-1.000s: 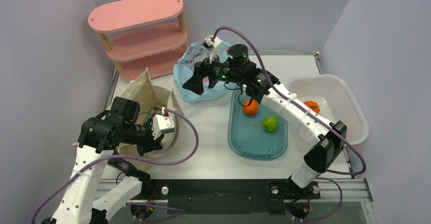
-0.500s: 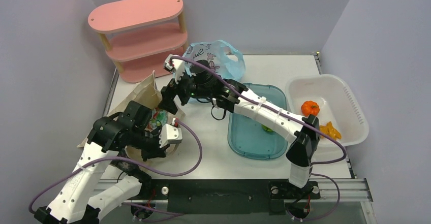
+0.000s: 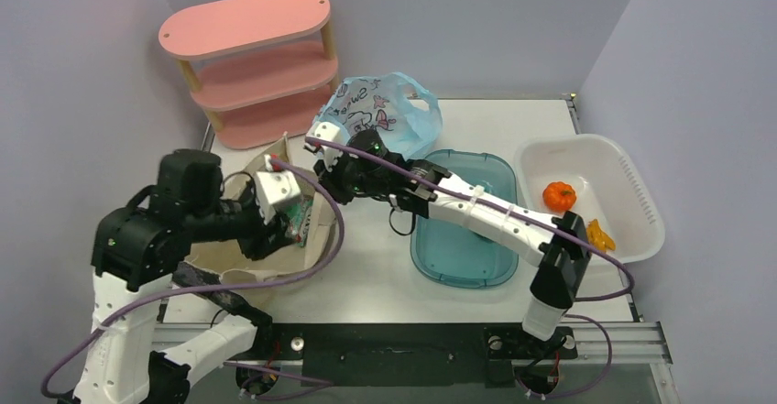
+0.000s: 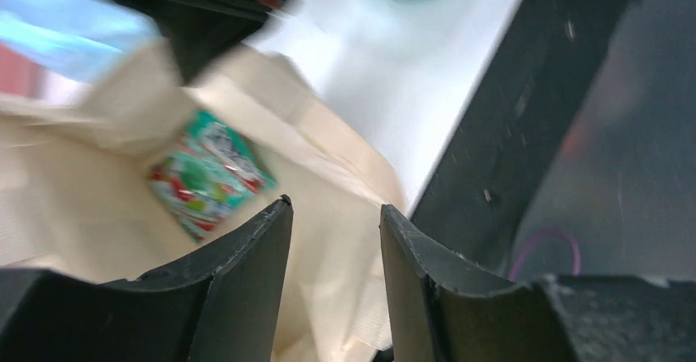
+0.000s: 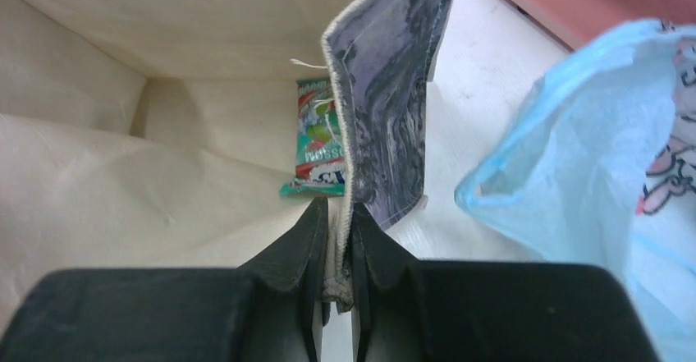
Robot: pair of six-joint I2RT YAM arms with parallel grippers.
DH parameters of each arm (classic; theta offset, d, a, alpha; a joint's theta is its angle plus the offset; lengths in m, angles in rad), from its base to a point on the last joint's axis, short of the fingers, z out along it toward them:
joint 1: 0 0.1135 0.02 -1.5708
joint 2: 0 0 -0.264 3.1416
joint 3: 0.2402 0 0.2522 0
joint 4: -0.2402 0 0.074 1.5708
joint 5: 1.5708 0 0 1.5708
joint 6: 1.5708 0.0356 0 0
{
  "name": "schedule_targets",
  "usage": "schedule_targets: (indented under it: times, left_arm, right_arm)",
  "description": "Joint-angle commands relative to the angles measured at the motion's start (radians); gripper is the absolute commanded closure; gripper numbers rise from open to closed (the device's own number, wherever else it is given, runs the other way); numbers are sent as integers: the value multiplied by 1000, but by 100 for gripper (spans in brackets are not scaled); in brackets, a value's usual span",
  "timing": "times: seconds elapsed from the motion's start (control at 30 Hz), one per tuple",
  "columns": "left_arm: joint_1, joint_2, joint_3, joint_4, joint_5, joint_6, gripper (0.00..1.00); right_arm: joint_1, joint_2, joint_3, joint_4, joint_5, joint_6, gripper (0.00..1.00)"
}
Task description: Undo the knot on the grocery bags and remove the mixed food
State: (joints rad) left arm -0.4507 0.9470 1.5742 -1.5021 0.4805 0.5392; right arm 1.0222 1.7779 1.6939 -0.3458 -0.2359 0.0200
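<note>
From above, the right fingers [image 3: 322, 164] reach across the bench [image 3: 385, 267] to the near rim of the canvas tote [image 3: 240, 262]. The light blue grocery bag [image 3: 385, 111] sits slumped behind them, close by the right gripper. The left fingers [image 3: 279, 230] hang over the tote's mouth with the snack packet [image 3: 295, 216] just beside their tips. In the left wrist view those fingers [image 4: 246, 296] are released, with a plain gap and nothing between them. The packet [image 4: 209, 183] lies flat against the tote's inner wall, ahead of the tips and off to the left-hand finger's side; the picture is blurred, so finer detail is lost. In the right wrist view the fingers [image 5: 304, 247] are clenched on the tote's stitched hem [image 5: 341, 132], which stands up between the tips. The packet [image 5: 320, 144] is straight ahead past the tips, just left of that hem, and the blue bag [image 5: 591, 173] billows to their right. I judge the packet light, flat and slick, with film that will crinkle and slide, so a pinch on a crimped end or a corner should hold better than a press on its face. The blue bag looks thin and limp, best taken by a handle loop.
</note>
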Motion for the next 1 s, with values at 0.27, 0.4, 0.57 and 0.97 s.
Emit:
schedule_targets:
  times: [0.27, 0.4, 0.57, 0.97]
  left_arm:
    - [106, -50, 18, -52, -39, 89, 62]
    - [106, -127, -211, -73, -147, 210, 68]
    - [104, -165, -464, -56, -300, 310, 64]
    - [107, -342, -805, 223, -457, 607, 52]
  right_arm:
    - [10, -420, -550, 349, 51, -87, 100]
    - [15, -468, -662, 413, 60, -112, 100]
    - [11, -484, -678, 427, 77, -90, 100]
    - [-41, -646, -850, 534, 156, -109, 100]
